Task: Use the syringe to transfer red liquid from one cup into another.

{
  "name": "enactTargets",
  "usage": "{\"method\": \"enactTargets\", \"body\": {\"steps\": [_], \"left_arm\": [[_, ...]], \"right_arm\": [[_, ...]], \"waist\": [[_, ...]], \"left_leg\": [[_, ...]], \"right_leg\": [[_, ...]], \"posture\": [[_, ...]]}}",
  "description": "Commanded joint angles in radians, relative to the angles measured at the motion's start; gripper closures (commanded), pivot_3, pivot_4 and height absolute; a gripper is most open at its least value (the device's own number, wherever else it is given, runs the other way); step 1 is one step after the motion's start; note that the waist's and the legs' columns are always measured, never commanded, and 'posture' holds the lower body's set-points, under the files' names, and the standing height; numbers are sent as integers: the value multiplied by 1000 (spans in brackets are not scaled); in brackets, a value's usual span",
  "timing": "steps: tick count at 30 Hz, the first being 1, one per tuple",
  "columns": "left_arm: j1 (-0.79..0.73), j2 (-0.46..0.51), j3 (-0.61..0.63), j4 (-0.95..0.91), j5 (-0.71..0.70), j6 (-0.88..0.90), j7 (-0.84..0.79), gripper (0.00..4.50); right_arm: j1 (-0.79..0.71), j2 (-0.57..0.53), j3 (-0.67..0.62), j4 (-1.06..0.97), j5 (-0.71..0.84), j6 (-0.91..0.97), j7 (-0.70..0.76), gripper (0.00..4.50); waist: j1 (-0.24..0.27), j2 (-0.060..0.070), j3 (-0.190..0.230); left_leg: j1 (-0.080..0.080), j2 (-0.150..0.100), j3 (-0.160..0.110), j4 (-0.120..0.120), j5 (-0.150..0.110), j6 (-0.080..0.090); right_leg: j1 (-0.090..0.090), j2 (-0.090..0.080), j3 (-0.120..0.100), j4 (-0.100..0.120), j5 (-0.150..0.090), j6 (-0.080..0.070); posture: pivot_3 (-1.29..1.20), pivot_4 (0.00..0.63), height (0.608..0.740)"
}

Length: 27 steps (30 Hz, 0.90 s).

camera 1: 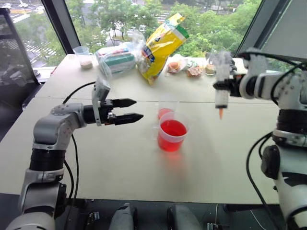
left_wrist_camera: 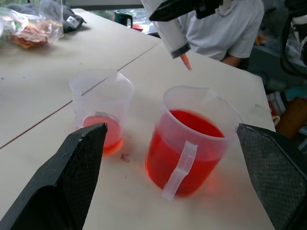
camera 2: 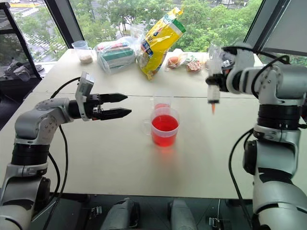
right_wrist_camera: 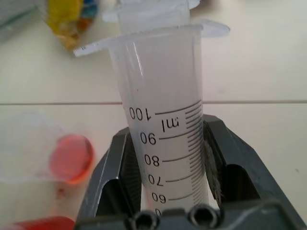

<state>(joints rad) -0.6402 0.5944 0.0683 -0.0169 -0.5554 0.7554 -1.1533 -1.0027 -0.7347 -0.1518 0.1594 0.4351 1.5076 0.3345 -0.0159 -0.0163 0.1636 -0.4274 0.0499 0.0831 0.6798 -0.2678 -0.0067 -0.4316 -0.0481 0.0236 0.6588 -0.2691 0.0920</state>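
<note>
There, the right gripper (camera 2: 214,82) clamped the light, rigid, slippery syringe (camera 2: 214,88) mid-barrel, hanging at two o'clock from the fuller beaker (camera 2: 165,127); left gripper (camera 2: 116,105) fingers stood apart.

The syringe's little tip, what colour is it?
Orange-red. The syringe tip shows best in the left wrist view.
</note>
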Motion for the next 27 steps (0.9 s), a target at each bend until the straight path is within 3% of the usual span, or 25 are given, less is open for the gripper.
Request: {"method": "enactTargets", "body": {"steps": [1, 8, 15, 21, 27], "left_arm": [[19, 14, 2, -62, -31, -10, -3, 85], [55, 56, -24, -100, -37, -27, -33, 85], [54, 91, -50, -113, -30, -56, -59, 85], [43, 95, -54, -104, -38, -55, -55, 0], [68, 115, -32, -133, -58, -30, -48, 0]], "right_arm": [[82, -78, 71, -65, 9, 77, 31, 3117], [207, -50, 81, -90, -5, 103, 36, 3117], [212, -2, 63, -37, -43, 50, 19, 3117], [216, 14, 47, -76, -43, 45, 27, 91], [291, -123, 12, -351, 40, 25, 144, 91]], "waist": [[-4, 0, 0], [-5, 0, 0], [0, 0, 0], [-2, 0, 0], [4, 0, 0]], "left_leg": [[0, 0, 0, 0, 0, 0], [1, 0, 0, 0, 0, 0], [0, 0, 0, 1, 0, 0], [0, 0, -1, 1, 0, 0], [0, 0, -1, 0, 0, 1]], "right_leg": [[0, 1, 0, 0, 0, 0], [0, 2, 1, 0, 0, 0], [0, 2, 1, -1, 0, 0], [0, 3, 1, -1, 0, 0], [0, 2, 1, -2, 0, 0]], "posture": [[0, 150, 740], [0, 150, 740], [0, 150, 740], [0, 150, 740], [0, 150, 740]]}}
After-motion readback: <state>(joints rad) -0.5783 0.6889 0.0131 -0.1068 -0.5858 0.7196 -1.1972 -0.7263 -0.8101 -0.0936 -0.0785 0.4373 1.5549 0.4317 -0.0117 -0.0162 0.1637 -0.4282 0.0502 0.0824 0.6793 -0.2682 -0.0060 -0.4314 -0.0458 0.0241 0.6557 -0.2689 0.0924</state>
